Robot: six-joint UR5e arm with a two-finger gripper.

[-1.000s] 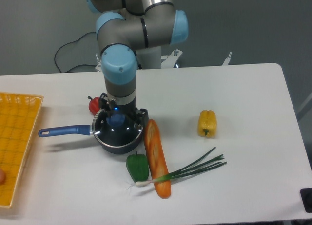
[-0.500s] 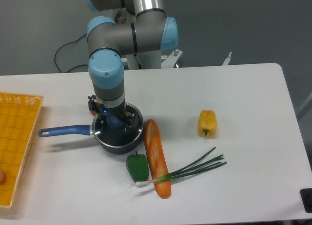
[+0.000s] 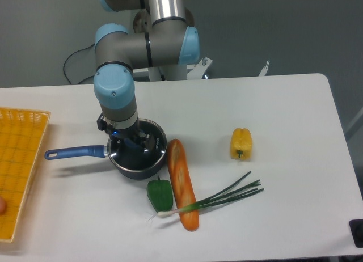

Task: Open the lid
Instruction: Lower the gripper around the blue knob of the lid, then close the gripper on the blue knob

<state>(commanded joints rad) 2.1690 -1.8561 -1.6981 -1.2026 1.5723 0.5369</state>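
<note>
One yellow basket point(image 3: 20, 160) cut off at the left edge, blue-handled saucepan point(image 3: 133, 157) beside it, gripper point(image 3: 127, 142) low over the pan, its grip impossible to judge, lid point(image 3: 148, 144) partly hidden beneath it, then green pepper point(image 3: 160, 194), baguette point(image 3: 181, 182), spring onions point(image 3: 227, 195), yellow pepper point(image 3: 240, 143).

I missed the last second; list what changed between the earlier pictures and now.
The arm and gripper slid left across the saucepan, now covering the red thing behind it. Whether the lid is gripped is unclear. Baguette, both peppers, scallions and basket stayed put.
</note>
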